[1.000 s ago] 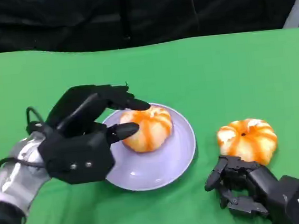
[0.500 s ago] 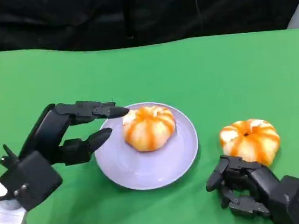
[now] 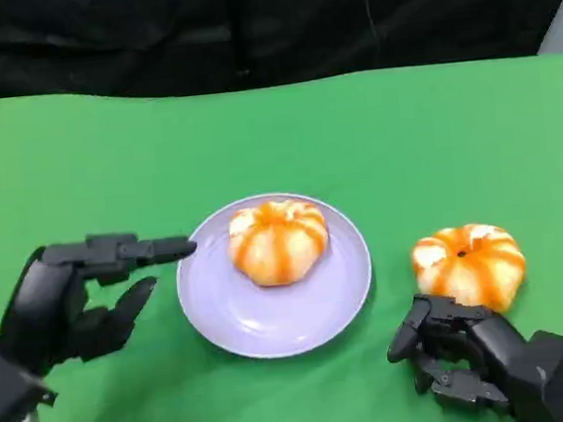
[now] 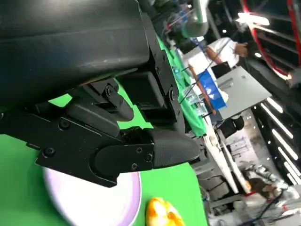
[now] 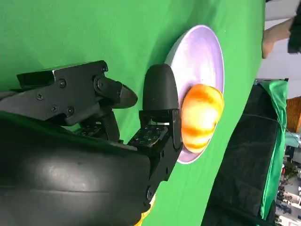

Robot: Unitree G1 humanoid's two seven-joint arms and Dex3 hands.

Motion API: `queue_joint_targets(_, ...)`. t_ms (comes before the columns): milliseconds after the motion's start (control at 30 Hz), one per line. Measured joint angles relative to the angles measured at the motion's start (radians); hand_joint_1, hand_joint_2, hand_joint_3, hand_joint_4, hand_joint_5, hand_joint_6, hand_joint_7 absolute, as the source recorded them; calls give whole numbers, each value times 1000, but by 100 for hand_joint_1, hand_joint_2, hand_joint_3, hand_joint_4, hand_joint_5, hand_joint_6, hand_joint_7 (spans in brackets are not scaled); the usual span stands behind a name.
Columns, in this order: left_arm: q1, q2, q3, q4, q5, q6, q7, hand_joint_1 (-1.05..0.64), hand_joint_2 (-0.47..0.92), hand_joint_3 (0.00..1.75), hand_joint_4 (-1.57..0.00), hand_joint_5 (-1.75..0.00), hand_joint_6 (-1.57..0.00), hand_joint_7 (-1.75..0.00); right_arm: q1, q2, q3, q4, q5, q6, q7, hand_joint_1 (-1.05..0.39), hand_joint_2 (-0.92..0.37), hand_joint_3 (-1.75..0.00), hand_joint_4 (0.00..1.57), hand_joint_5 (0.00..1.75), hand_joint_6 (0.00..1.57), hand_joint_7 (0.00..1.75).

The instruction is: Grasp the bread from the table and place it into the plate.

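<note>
An orange-striped bread lies on the lavender plate in the middle of the green table. The plate and this bread also appear in the right wrist view. My left hand hovers just left of the plate, fingers spread, holding nothing and clear of the bread. Its fingers reach over the plate's rim in the left wrist view. A second striped bread sits on the table to the right. My right hand rests just in front of it, fingers loosely bent and empty.
The green table runs back to a black curtain. Open cloth lies behind the plate and between the plate and the second bread.
My left hand has let go of the bread on the plate and drawn back to the left and toward me. The right hand has stayed put.
</note>
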Motion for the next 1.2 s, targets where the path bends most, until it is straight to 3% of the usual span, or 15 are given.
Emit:
queue_joint_targets(233,31,-18,68,71,-69,35,-134,-68,92,54,-88,-3,-110,-1,4,-2,0,-4,0,0,0,2,-90,-61,67,172,71,136)
queue_joint_targets(533,43,-45,112,132,-64,2,-182,-70,92,52,-87,-2,-109,0,7,-5,-2,-7,11,-1,19,3,-88,-63,67,172,71,137)
queue_joint_targets(567,51,-47,116,139,-64,2,-186,-61,88,49,-86,-2,-101,0,8,-5,-2,-6,17,-2,22,3,-88,-64,67,172,71,137)
queue_joint_targets(633,64,-54,122,150,-65,8,-194,-32,90,19,-84,-1,-81,0,8,-5,-3,-4,20,-3,25,2,-88,-65,67,172,71,137)
queue_joint_targets(700,69,-60,133,151,-71,36,-202,-4,91,8,-81,0,-72,0,8,-6,-2,-4,19,-3,23,2,-87,-65,67,171,71,138)
queue_joint_targets(833,74,-62,152,151,-87,73,-218,16,92,17,-79,0,-68,0,10,-6,-1,-6,16,-3,14,2,-87,-66,68,171,71,138)
queue_joint_targets(933,76,-65,154,153,-84,78,-222,21,74,58,-80,0,-68,0,10,-6,-1,-6,17,-3,14,2,-86,-66,67,170,71,138)
queue_joint_targets(1000,76,-66,155,159,-75,73,-218,24,71,70,-82,-1,-69,-1,11,-6,-1,-7,17,-3,14,1,-87,-67,67,171,71,138)
queue_joint_targets(1167,76,-69,170,179,-62,60,-213,27,71,79,-84,-1,-72,-2,11,-7,-1,-9,20,0,19,2,-87,-67,67,171,70,138)
queue_joint_targets(1200,76,-69,172,183,-60,54,-207,26,78,69,-88,-2,-76,-2,11,-8,-1,-11,20,3,20,2,-87,-67,67,171,70,138)
